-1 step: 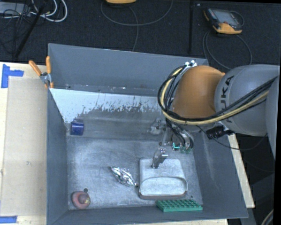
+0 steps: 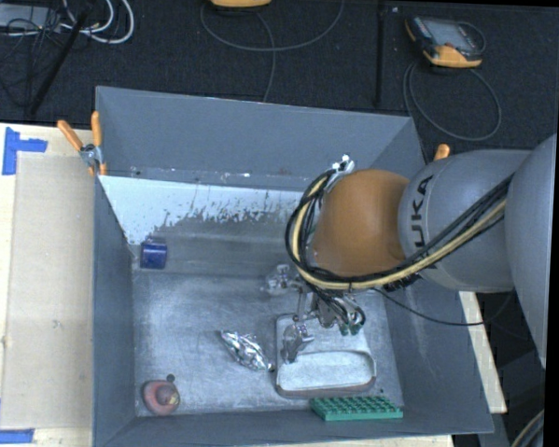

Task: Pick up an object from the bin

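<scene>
The bin (image 2: 191,307) is grey sheet metal, matt, and its floor is scuffed and scratched pale, with the far wall streaked too. Near the middle sits a crumpled scrap of foil (image 2: 245,349), bright and creased. At the near right, a green block (image 2: 356,408) looks like plastic, its top studded. The flat grey tray (image 2: 332,370) beside it looks dull, with a smooth rim. The orange wrist cover (image 2: 359,222) looks smooth and matt, and the gripper (image 2: 292,347) below it glints like bare metal. Far left, the small blue block (image 2: 153,254) looks matt.
</scene>
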Controlling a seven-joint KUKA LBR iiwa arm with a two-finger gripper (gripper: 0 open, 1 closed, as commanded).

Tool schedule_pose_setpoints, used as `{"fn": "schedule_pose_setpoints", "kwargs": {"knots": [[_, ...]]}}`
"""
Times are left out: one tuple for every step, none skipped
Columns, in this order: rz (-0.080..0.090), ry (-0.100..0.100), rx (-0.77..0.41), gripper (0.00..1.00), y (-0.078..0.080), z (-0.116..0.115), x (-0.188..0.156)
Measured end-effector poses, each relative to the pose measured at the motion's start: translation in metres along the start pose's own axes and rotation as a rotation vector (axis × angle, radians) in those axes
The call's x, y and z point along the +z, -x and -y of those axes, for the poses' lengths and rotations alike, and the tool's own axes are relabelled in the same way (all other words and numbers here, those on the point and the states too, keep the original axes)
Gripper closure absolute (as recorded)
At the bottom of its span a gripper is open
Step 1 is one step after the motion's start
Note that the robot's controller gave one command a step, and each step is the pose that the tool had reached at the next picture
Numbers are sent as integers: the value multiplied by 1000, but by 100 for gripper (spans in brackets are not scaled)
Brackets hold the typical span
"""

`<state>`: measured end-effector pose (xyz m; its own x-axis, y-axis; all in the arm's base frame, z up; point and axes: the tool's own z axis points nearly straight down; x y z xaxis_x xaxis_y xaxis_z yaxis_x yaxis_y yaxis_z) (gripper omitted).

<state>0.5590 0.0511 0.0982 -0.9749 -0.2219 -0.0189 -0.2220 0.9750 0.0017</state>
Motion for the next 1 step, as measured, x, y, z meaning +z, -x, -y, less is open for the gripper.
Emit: {"fn": "schedule_pose_setpoints", "kwargs": {"knots": [[-6,4,-189,0,19,-42,25]]}}
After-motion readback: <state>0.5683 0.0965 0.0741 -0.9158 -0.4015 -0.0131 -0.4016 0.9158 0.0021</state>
